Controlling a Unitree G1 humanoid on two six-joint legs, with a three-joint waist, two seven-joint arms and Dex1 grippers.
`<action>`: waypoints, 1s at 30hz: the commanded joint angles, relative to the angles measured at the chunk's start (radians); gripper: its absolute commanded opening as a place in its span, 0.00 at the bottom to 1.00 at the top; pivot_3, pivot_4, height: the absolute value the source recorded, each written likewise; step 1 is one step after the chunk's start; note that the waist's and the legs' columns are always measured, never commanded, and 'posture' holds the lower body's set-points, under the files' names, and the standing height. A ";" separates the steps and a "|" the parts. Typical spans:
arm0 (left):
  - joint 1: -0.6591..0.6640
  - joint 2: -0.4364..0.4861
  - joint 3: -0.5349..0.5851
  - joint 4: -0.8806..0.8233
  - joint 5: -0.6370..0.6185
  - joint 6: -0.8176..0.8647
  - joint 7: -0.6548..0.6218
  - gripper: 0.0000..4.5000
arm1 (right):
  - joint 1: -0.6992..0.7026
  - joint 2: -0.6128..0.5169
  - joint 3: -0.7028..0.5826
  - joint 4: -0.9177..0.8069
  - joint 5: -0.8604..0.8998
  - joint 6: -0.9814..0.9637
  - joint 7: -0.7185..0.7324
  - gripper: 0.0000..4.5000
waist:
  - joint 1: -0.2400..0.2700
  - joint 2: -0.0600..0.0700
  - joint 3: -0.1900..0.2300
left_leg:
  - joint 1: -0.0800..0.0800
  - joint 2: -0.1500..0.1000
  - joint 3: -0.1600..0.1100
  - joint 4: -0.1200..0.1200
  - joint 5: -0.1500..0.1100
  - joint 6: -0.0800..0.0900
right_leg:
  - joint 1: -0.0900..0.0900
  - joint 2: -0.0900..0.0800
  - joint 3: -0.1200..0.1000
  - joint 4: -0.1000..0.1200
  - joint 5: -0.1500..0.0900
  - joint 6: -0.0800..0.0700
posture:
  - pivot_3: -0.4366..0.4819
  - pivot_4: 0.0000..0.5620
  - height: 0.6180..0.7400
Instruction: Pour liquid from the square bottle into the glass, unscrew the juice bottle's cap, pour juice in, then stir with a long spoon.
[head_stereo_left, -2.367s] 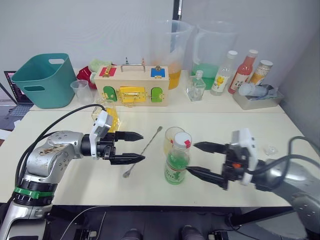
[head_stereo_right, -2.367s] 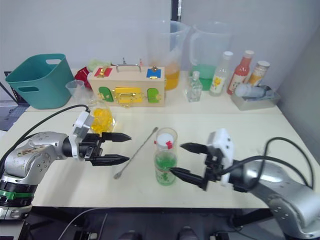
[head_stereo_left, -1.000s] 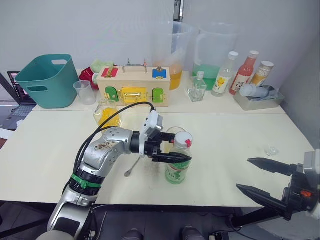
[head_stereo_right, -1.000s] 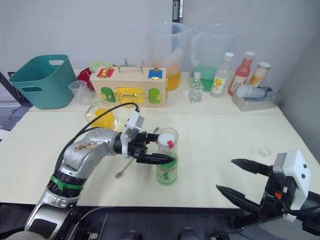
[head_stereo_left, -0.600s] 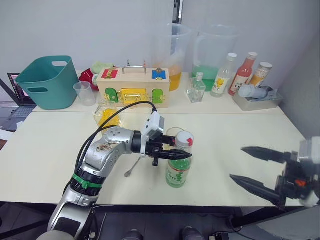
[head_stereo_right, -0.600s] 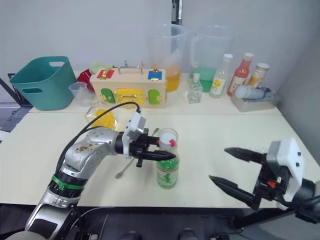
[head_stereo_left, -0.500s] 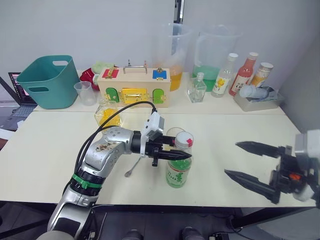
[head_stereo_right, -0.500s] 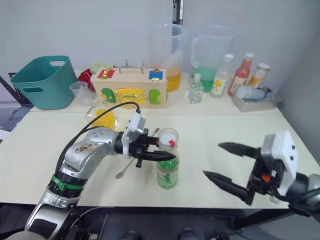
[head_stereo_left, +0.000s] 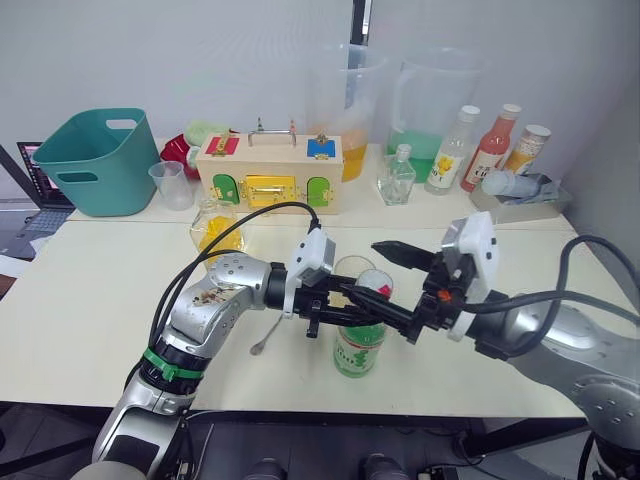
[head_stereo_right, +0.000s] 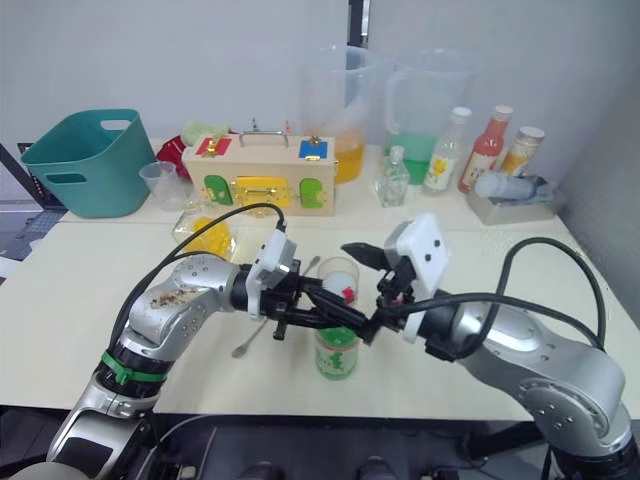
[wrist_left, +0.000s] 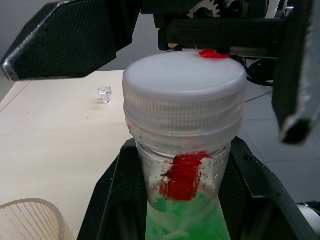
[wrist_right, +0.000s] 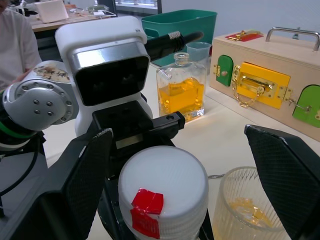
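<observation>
Juice bottle (head_stereo_left: 359, 343), clear with green label and white cap (wrist_left: 184, 80): our left fingers (wrist_left: 105, 200) grasp its neck; right fingers (wrist_right: 277, 175) spread around the cap.

A long pale counter (head_stereo_left: 110, 300) stands against a plain white wall (head_stereo_left: 170, 50). The light is bright.

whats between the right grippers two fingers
The cap of the juice bottle sits between the open right gripper's fingers, untouched, in the right wrist view.
</observation>
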 joint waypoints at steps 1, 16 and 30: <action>0.004 0.015 -0.010 -0.020 0.019 0.005 0.009 0.30 | -0.024 -0.011 0.003 -0.017 -0.013 0.013 -0.006 0.81 | 0.000 0.000 0.000 | 0.000 0.000 0.000 0.000 0.000 0.000 | 0.000 0.000 0.000 0.000 0.000 0.000 | 0.48 0.27 1.00; -0.013 0.104 0.009 -0.023 0.017 -0.024 -0.055 0.28 | -0.161 -0.070 0.088 0.236 -0.139 -0.135 0.676 0.39 | -0.011 0.000 0.000 | 0.001 0.001 0.001 0.000 0.000 0.000 | 0.000 0.001 0.000 0.000 0.000 0.000 | 0.48 0.27 1.00; -0.002 0.138 0.007 -0.035 0.014 -0.047 -0.082 0.27 | -0.452 0.013 0.276 0.678 -0.406 -0.316 1.263 0.39 | -0.025 0.000 0.000 | 0.001 0.001 0.000 0.000 0.000 0.000 | -0.001 0.000 -0.001 0.002 0.000 0.000 | 0.48 0.27 1.00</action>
